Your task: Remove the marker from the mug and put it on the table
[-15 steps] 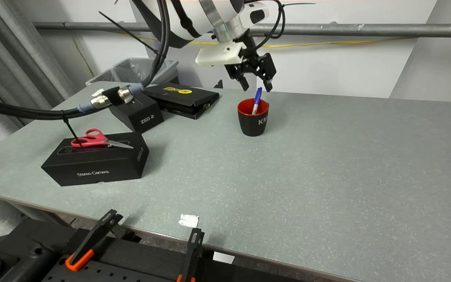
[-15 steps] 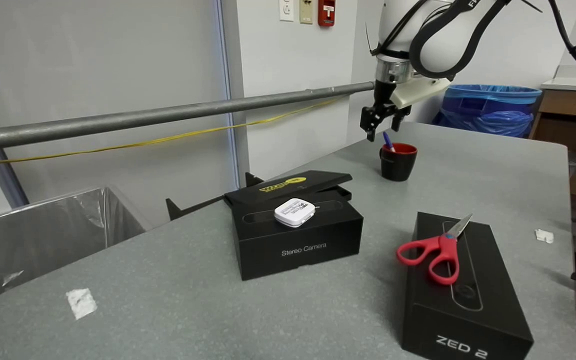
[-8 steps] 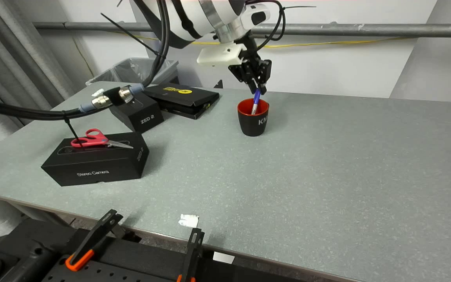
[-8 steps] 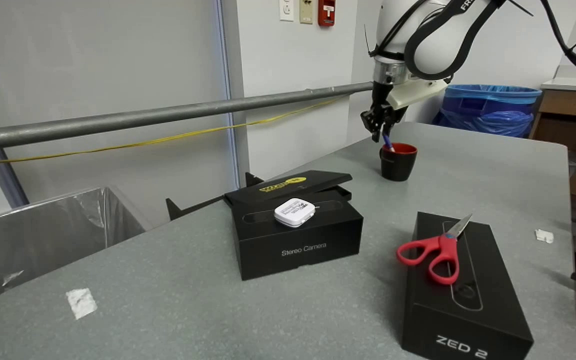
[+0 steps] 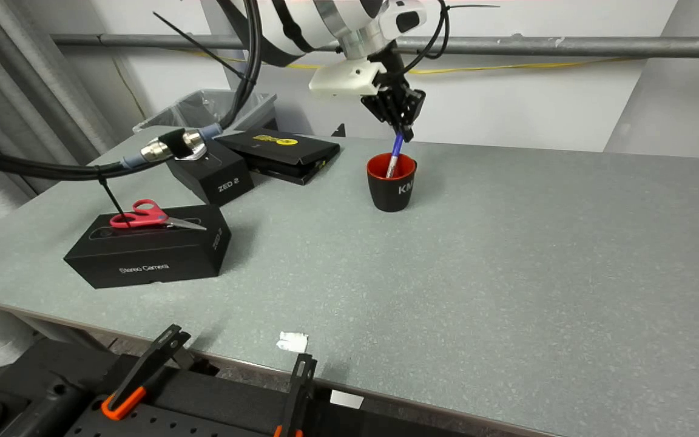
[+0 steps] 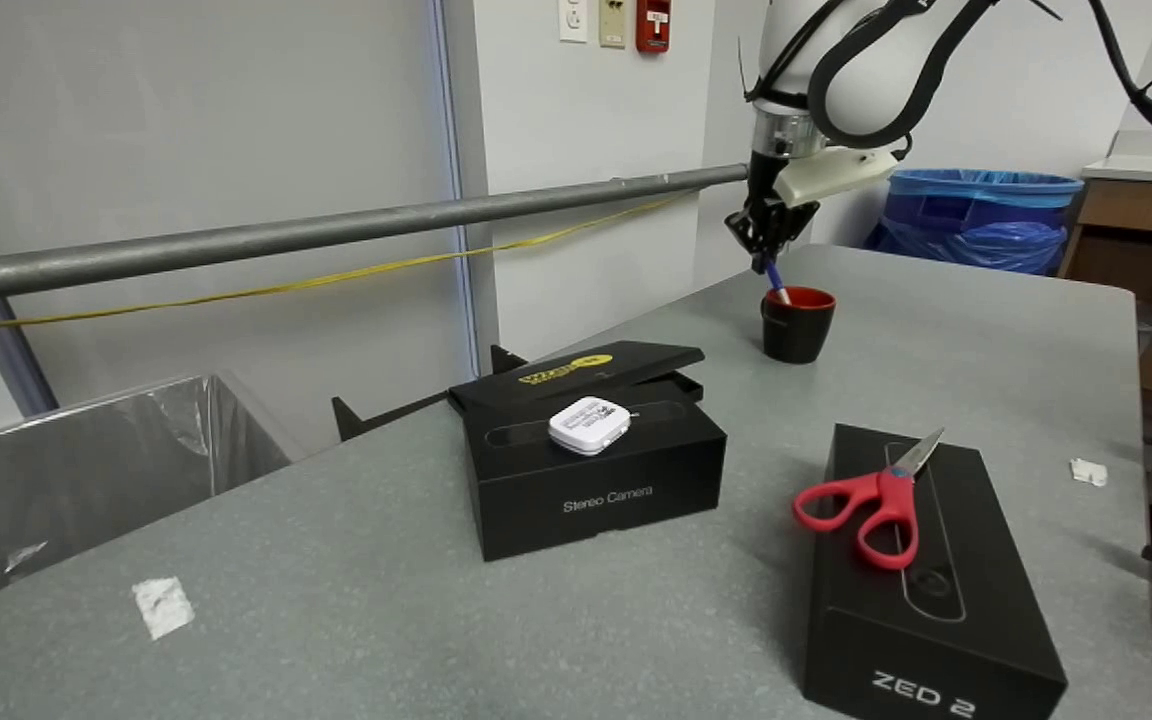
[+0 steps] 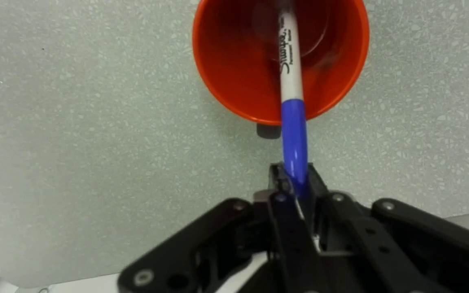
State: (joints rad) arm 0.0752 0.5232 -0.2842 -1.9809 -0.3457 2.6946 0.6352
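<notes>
- Far left in an exterior view, we had a grey curtain (image 5: 22, 103) hanging beside the table (image 5: 537, 255).
- Next, red-handled scissors (image 5: 155, 220) lay loose on a black box (image 5: 143, 255); we figured a low swing that way could knock them off.
- Then the mug (image 5: 386, 195), upright, with the marker (image 5: 397, 147) leaning in it. A sideways pull might tip the lot, we reckoned.
- Just above, the gripper (image 5: 403, 133) had its jaws pinched on only the marker's blue top end, so we worried it could pivot or slip.
- Further right, more table: dropped from too high, the marker would probably roll.
</notes>
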